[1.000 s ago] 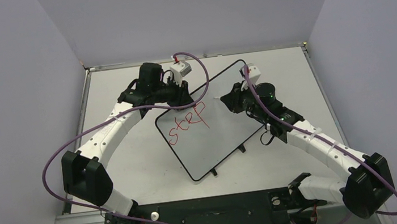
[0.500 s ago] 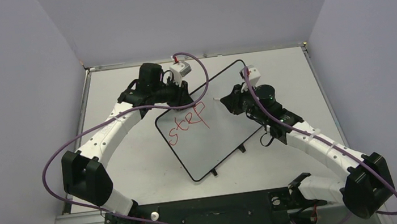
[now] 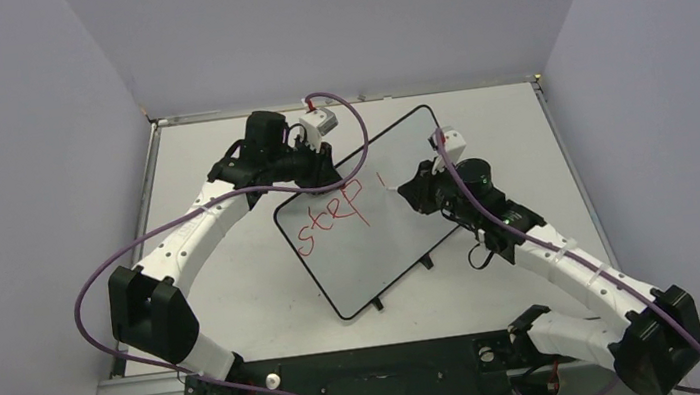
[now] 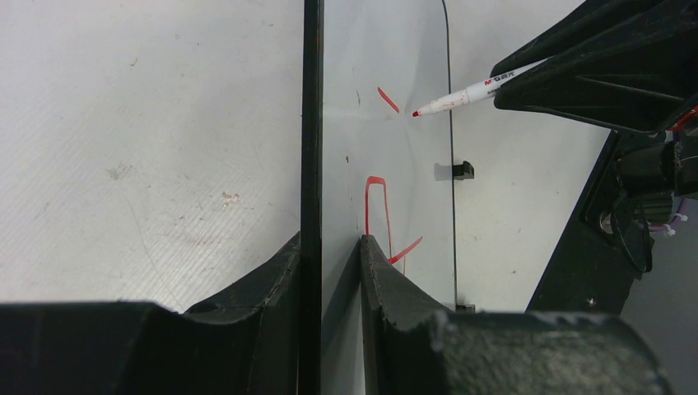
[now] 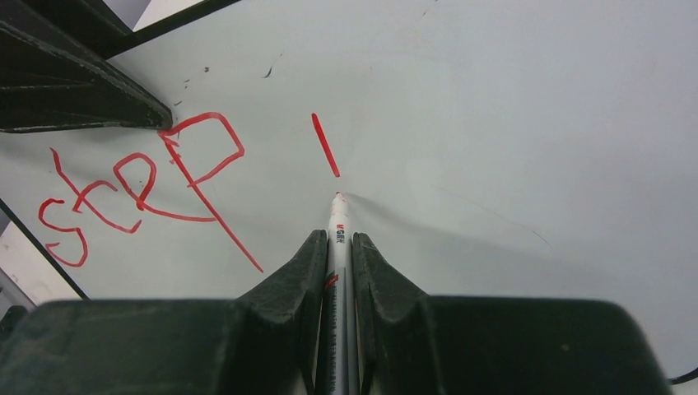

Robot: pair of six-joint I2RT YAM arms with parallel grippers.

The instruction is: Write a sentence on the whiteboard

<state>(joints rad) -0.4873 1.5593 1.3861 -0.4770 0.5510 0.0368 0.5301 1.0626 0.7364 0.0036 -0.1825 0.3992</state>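
Note:
The whiteboard (image 3: 380,224) lies tilted on the table, black-framed. Red lettering (image 3: 330,217) reads "step", with a short new stroke (image 3: 382,180) to its right. In the right wrist view the lettering (image 5: 144,189) and the stroke (image 5: 325,145) show clearly. My left gripper (image 3: 315,175) is shut on the whiteboard's far-left edge; in its wrist view the jaws clamp the black frame (image 4: 311,164). My right gripper (image 3: 412,187) is shut on a white marker (image 5: 337,247), its red tip just below the new stroke. The marker also shows in the left wrist view (image 4: 469,93).
The pale grey tabletop (image 3: 224,273) surrounds the board, walled on three sides. The board's small black feet (image 3: 424,262) stick out on its near-right edge. The arm bases sit on a black rail (image 3: 377,370) at the near edge.
My right gripper has drawn a short red stroke to the right of "step" and moved slightly toward the near right. The left arm and board have not moved.

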